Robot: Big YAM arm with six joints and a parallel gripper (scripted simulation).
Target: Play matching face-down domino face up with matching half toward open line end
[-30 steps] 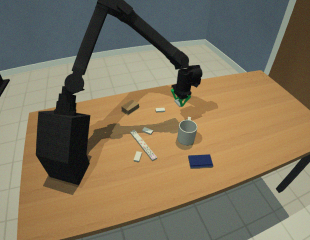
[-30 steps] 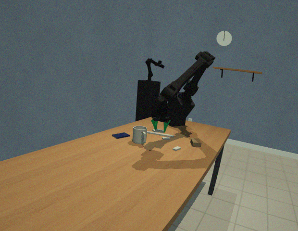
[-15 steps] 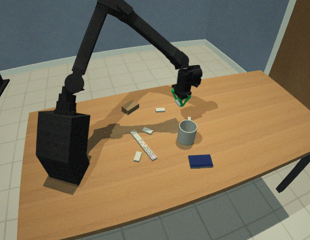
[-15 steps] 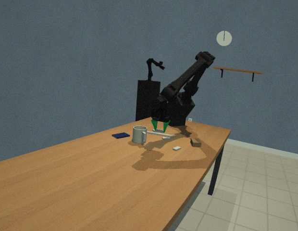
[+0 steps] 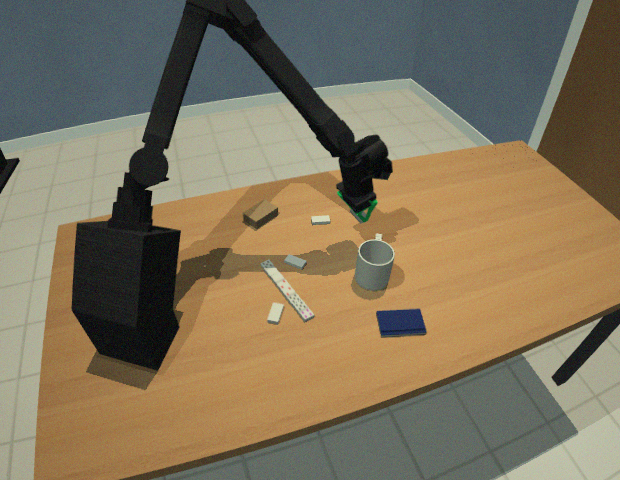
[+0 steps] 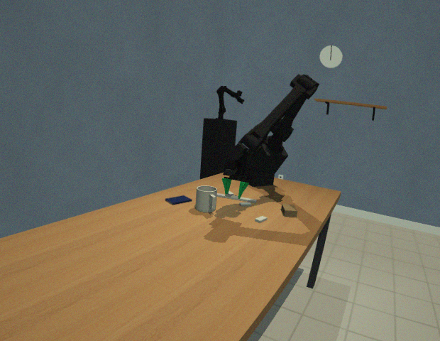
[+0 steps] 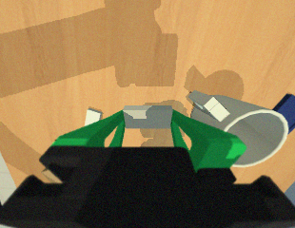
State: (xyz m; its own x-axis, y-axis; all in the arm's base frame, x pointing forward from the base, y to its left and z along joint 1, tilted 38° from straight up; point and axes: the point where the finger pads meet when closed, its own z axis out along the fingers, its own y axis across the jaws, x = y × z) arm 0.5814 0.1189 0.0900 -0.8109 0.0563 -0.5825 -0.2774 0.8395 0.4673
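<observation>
Domino (image 6: 233, 197) (image 7: 147, 118), grey side to the wrist camera, is grasped between the green fingers (image 5: 361, 215) (image 6: 233, 196), spanning the space from one tip to the other. Held aloft, it hangs above the wooden counter (image 5: 481, 232) (image 6: 139, 275) (image 7: 209, 28), well apart from the line; its pips are out of sight, and whether it is the matching one cannot be told.

The line (image 5: 287, 290) (image 6: 248, 199) lies flat and face up, its dominoes end to end in a slanting row, with red, pink and dark pips showing. Three more dominoes rest loose on the wood: a grey one (image 5: 295, 261) (image 6: 245, 204) near the line's end by the arm's shadow, a white one (image 5: 275, 313) (image 6: 230, 192) beside the row on the black base's side, and a second white one (image 5: 320, 220) (image 6: 260, 219) (image 7: 93, 117) between the brown block (image 5: 260, 214) (image 6: 289, 210) and the spot beneath the fingers. None of the three touches the row.

A grey mug (image 5: 374, 268) (image 6: 205, 199) (image 7: 262, 138) stands upright, its handle turned away from the blue book (image 5: 400, 322) (image 6: 178, 199) (image 7: 287, 111), which lies flat. The black arm (image 5: 287, 69) (image 6: 275, 114) reaches up and over the counter, its wrist lowered toward the wood near the mug.
</observation>
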